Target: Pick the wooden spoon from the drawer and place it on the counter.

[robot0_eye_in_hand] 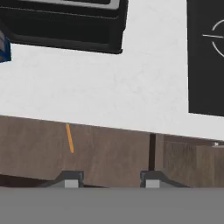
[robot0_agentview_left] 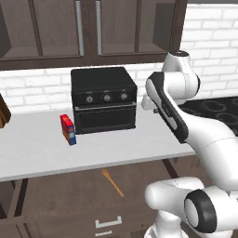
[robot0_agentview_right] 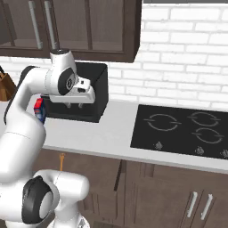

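While the wooden spoon [robot0_agentview_left: 112,182] lies untouched in the open drawer [robot0_agentview_left: 69,195], the step in hand looks like the approach, before any grasp. The spoon rests on the drawer floor just below the front edge of the table [robot0_agentview_left: 42,153], slanted, with one end near that edge and the rest running out toward the drawer front.

The pincer [robot0_eye_in_hand: 108,178] hangs high above the table, in front of the black toaster oven [robot0_agentview_left: 103,99]. From the hand view its two tips stand apart with nothing between them, so I judge it fairly wide and empty (the base views are too coarse to confirm). The spoon [robot0_eye_in_hand: 69,138] appears up and to the left of the tips there, well apart from them, and lower than the table top.

By my reading, the next move calls for carrying the hand out past the table edge, dropping into the drawer, and turning so the fingers straddle the thin handle crosswise.

A red and blue box [robot0_agentview_left: 68,128] stands beside the oven, clear of that path.
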Tool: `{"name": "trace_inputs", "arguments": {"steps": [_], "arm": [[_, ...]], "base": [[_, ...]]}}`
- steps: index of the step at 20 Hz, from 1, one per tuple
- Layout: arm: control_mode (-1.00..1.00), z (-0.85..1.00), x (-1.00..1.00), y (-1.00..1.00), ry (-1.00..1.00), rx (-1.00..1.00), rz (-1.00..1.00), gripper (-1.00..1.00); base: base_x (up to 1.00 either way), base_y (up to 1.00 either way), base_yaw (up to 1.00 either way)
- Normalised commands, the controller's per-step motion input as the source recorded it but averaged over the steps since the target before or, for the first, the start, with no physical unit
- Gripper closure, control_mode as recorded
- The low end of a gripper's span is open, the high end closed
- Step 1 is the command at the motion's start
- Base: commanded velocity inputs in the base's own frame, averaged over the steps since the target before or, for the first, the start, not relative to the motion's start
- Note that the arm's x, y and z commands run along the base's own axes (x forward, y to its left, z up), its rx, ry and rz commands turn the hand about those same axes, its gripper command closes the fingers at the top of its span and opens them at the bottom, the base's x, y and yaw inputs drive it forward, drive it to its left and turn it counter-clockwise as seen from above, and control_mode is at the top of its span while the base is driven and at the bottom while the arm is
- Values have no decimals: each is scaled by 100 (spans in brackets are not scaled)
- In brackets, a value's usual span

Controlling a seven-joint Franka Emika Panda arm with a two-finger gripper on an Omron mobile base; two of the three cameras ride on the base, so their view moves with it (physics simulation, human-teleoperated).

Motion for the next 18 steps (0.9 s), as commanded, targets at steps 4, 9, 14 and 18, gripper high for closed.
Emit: {"name": "trace_inputs", "arguments": {"steps": [4,9,14,18], "arm": [[-100,-10,-29,0,1,0,0,-100],[-100,-39,-81,0,1,0,0,-100],[-100,-78,-53,0,-4,0,0,-100],[-100,-85,-47,0,-13,0,0,-100]], "base": [[0,0,0],[0,0,0],[0,0,0],[0,0,0]]}}
